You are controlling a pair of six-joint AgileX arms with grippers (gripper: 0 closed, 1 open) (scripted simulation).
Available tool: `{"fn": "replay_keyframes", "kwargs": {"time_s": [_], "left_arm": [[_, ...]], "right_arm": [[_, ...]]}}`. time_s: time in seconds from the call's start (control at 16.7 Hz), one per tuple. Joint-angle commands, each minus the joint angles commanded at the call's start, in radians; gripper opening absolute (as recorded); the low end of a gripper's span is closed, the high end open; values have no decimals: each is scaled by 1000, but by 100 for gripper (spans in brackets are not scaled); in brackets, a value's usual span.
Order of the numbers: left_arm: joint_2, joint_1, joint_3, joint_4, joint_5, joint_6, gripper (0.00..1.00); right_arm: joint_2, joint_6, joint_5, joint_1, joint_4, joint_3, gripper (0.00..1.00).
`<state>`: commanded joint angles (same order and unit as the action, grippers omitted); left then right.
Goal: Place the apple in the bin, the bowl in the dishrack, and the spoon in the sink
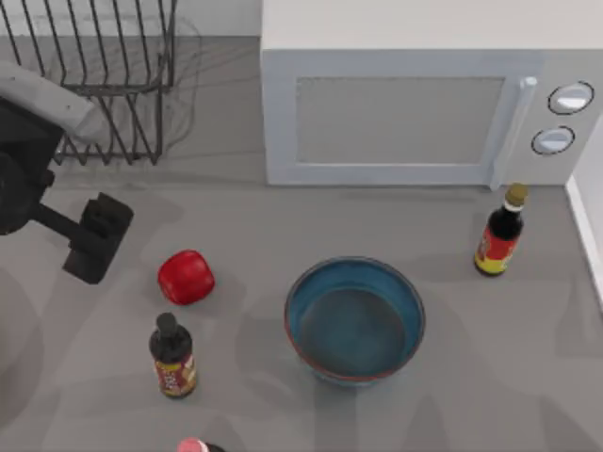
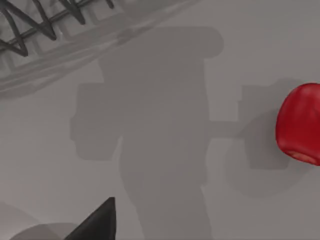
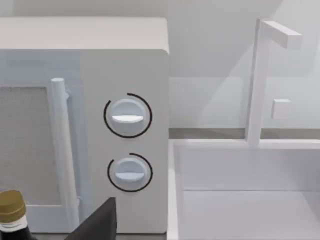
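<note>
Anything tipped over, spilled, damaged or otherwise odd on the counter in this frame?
Nothing stands out. The apple sits intact on the counter, the bowl is upright and empty, and both visible sauce bottles stand upright. The dishrack sits square at the back left. The left gripper hovers left of the apple.

Left arm extends in from the worktop's left edge; left gripper angled downward above it.

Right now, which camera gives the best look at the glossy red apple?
The top view: the glossy red apple sits whole on the table, beside the left gripper. The left wrist view cuts it off at the picture's edge.
</note>
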<state>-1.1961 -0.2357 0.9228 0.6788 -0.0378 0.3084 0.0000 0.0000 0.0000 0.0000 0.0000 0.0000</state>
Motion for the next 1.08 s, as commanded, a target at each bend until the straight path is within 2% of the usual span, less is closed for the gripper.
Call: {"fn": "replay_keyframes", "kwargs": {"time_s": [0.36, 0.6, 0.84, 1.08], "left_arm": [[-470, -95, 365, 266, -12, 129, 100], [-700, -142, 540, 397, -16, 192, 100], [-832, -168, 638, 471, -18, 227, 100], [-850, -172, 652, 483, -18, 233, 100]], "right_arm": [[0, 0, 0, 0, 0, 0, 100], [0, 0, 0, 0, 0, 0, 100], [0, 0, 0, 0, 0, 0, 100], [0, 0, 0, 0, 0, 0, 100]]}}
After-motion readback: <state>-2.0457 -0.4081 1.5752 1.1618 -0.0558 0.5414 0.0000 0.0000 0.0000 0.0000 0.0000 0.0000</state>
